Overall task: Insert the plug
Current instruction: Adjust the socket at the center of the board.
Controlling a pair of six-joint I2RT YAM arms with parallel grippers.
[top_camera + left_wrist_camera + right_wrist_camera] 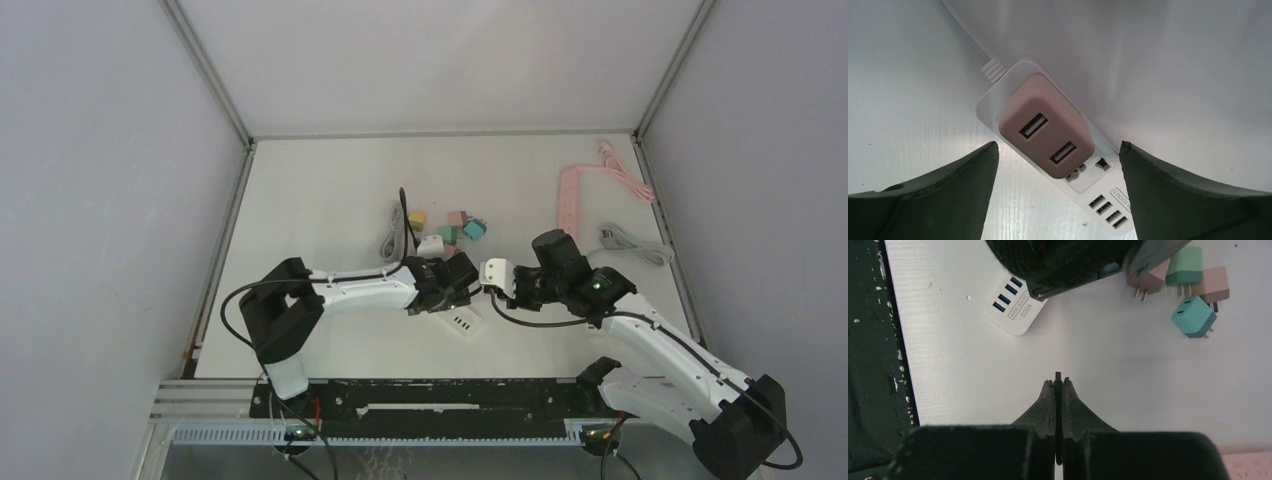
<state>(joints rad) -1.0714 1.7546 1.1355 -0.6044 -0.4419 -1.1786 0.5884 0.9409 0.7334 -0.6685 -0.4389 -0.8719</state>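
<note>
In the left wrist view a pink two-port USB plug stands on the white power strip, over a socket near its cable end. Its prongs are hidden, so I cannot tell how deep it sits. My left gripper is open above it, one finger on each side, touching neither plug nor strip. In the top view the left gripper hovers over the strip. My right gripper is shut and empty, well above bare table just right of the strip's USB end.
Several loose plugs, pink, teal and green, lie behind the strip, also in the right wrist view. A pink power strip with its cable and a grey cable lie at the back right. A coiled cable lies back left.
</note>
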